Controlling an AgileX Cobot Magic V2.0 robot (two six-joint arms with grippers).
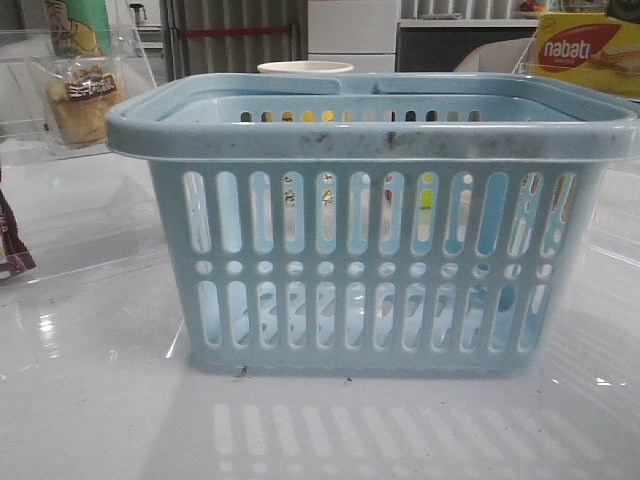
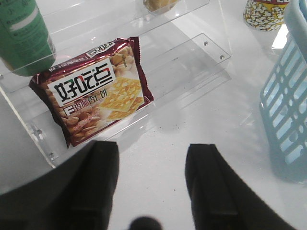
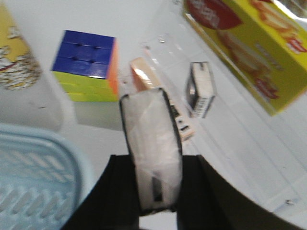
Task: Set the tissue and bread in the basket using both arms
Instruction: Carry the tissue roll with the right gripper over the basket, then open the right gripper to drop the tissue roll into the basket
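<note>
Clearly, the right gripper (image 3: 156, 191) is pinching the tissue (image 3: 152, 143), a pale packet with a dark outline, which stands up out of the gap between the two black fingers (image 3: 119, 184). Beyond it lie a Rubik's cube (image 3: 88, 64), a yellow nabati box (image 3: 249, 43) and a small pale packet (image 3: 200, 88), with the basket (image 3: 33, 172) rim near the cube.

The left gripper (image 2: 151, 167) has its fingers (image 2: 103, 165) spread apart with nothing between them, over bare white table (image 2: 192, 124). A maroon biscuit packet (image 2: 93, 91) lies on a clear acrylic shelf (image 2: 192, 52) just beyond.

From the front, the light-blue basket (image 1: 370, 135) fills the middle, and the bread (image 1: 82, 100) stands in its clear wrapper on the shelf at ten o'clock, well apart from both grippers.
</note>
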